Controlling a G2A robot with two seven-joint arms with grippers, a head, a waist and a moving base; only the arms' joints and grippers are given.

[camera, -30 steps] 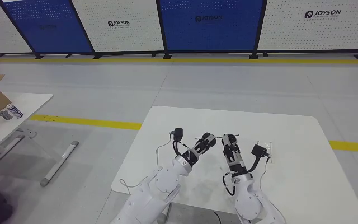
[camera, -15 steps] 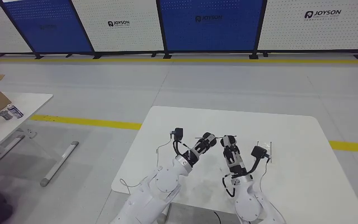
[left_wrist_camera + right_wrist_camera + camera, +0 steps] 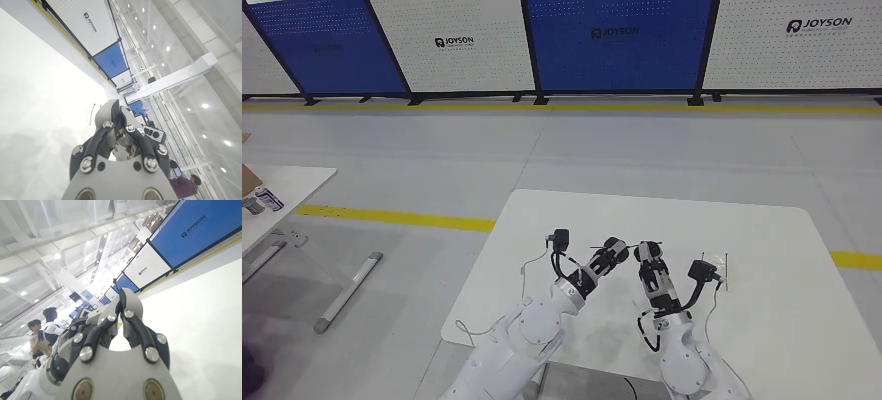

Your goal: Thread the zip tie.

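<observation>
Over the middle of the white table [image 3: 762, 230] my two grippers stand close together, tips nearly facing. My right gripper [image 3: 646, 250] [image 3: 122, 291] is shut on a thin black zip tie [image 3: 114, 281], whose small head sticks out past the fingertips. My left gripper [image 3: 614, 247] [image 3: 118, 107] is also shut. In the top view a thin black strand [image 3: 595, 246] pokes out beside it, but its wrist view hides what lies between the pads.
Spare black zip ties [image 3: 91, 113] [image 3: 714, 262] lie on the table beyond the right gripper. The table's far and right parts are bare. A second white table [image 3: 282, 195] stands off to the left across the floor.
My right gripper has crept slightly toward the left gripper, narrowing the gap. The left arm has barely moved.
</observation>
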